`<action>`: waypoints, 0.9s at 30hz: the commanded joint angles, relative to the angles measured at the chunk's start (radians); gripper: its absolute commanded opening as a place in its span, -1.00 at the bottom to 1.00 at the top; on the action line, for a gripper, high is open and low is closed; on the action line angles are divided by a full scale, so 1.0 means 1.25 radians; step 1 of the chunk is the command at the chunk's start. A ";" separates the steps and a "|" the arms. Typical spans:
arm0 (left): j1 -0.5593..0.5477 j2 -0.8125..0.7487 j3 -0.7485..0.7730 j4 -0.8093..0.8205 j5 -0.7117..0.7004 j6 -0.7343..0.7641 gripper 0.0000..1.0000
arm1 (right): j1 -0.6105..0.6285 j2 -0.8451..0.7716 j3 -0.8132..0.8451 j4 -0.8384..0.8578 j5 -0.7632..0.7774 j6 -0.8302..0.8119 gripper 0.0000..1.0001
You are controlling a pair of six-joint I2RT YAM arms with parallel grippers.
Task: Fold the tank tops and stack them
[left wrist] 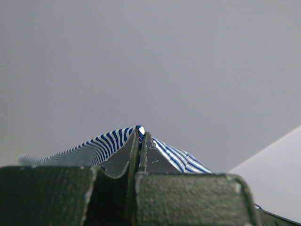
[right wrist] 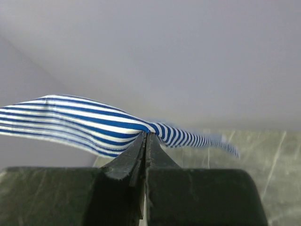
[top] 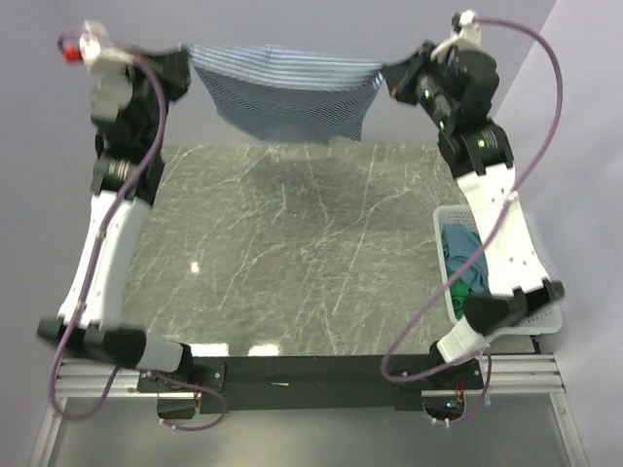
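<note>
Now, above the far edge of the table [top: 292, 253], we hold the striped tank top [top: 292, 97] stretched in mid-air; we judge it best lowered level and taut onto the table. The left gripper [top: 188, 58] and the right gripper [top: 387, 80] are each clamped on its opposite ends.

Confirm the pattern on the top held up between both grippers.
Navy-and-white stripes. The tank top shows clearest in the right wrist view, pinched in the right gripper.
</note>
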 commanded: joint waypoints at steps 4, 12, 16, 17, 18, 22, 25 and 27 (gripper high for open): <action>0.002 -0.307 -0.490 0.005 -0.002 -0.083 -0.99 | 0.003 -0.265 -0.518 0.060 -0.047 0.031 -1.00; 0.002 -0.582 -0.991 -0.115 0.074 -0.170 -0.67 | 0.008 -0.457 -1.147 0.092 -0.026 0.049 -0.71; 0.002 -0.672 -1.125 -0.148 0.116 -0.217 -0.28 | 0.023 -0.466 -1.243 0.096 0.007 0.052 -0.29; 0.002 -0.681 -1.137 -0.153 0.117 -0.225 -0.18 | 0.027 -0.469 -1.258 0.094 0.015 0.052 -0.22; 0.002 -0.697 -1.151 -0.165 0.117 -0.237 -0.11 | 0.034 -0.480 -1.262 0.083 0.026 0.056 -0.11; 0.002 -0.702 -1.120 -0.208 0.128 -0.216 0.06 | 0.049 -0.536 -1.260 0.051 0.078 0.073 -0.07; 0.002 -0.674 -1.061 -0.229 0.126 -0.182 0.12 | 0.124 -0.552 -1.238 0.046 0.094 0.098 -0.05; 0.002 -0.610 -1.003 -0.233 0.076 -0.159 0.16 | 0.195 -0.508 -1.198 0.047 0.161 0.138 -0.05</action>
